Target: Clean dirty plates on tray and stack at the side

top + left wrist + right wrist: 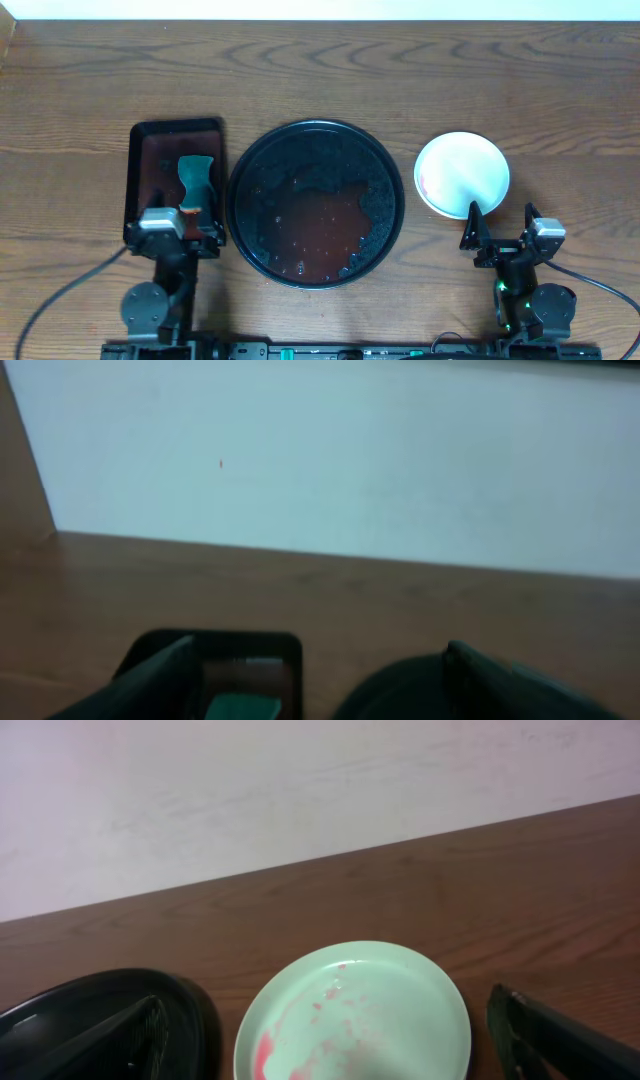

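Fingers (560, 1040) of the right gripper (499, 226) stand wide apart and hold nothing. They are poised on the robot's side of the plate, to the right of the tray. Fingers (500, 680) of the left gripper (320, 660) are likewise spread and empty, just left of the tray, above the near end of the rectangular tray.

Tabletop (320, 80): brown wood grain, carrying all the items. A pale wall runs along its far edge in both wrist views.

Tray (385, 165): large, round and black with a raised rim, at the centre of the tabletop between the two arms. Its floor bears a thin reddish film and scattered droplets towards the near side.

Rectangular tray (150, 150): black, with a reddish inside, just left of the tray. The two rims lie close together, and contact cannot be judged. Its long axis runs away from the robot.

Plate (462, 174): small, round and pale green, lying flat on the tabletop to the right of the tray and clear of its rim. The right wrist view shows red smears on its left portion. Whether other plates lie beneath it cannot be told.

Sponge (196, 172): teal, lying inside the rectangular tray on the side nearer the tray, partly covered by the left gripper.
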Tool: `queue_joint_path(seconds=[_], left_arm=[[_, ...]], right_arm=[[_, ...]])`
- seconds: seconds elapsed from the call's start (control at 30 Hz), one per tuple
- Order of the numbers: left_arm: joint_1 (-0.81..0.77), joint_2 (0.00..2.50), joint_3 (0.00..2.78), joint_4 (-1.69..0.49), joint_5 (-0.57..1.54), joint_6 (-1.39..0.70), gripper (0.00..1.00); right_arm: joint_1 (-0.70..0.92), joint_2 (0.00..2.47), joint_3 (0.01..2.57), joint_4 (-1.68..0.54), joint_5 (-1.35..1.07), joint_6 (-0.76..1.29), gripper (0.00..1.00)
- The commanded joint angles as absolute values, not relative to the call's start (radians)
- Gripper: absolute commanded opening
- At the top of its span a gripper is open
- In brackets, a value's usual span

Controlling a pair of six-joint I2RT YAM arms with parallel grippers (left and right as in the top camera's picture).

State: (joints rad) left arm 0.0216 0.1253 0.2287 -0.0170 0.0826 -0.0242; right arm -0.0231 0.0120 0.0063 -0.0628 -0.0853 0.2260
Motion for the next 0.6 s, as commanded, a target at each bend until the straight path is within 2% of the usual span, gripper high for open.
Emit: queue_joint_path(seconds=[0.0,0.23,0.37,0.57], left_arm=[[0.021,0.056,0.127,0.031,0.100,0.058,0.76],[0.022,0.001,0.002,0.029,0.058,0.060,0.77],[0.023,0.001,0.004,-0.064,0.056,0.060,0.77],[0.023,0.004,0.004,-0.066,0.056,0.059,0.77]], right_arm=[[-0.009,0.006,0.006,-0.068,-0.079,0.227,0.99],[-0.009,0.006,0.006,-0.068,-0.079,0.227,0.99],[-0.009,0.006,0.006,-0.068,-0.079,0.227,0.99],[-0.009,0.006,0.006,-0.068,-0.079,0.227,0.99]])
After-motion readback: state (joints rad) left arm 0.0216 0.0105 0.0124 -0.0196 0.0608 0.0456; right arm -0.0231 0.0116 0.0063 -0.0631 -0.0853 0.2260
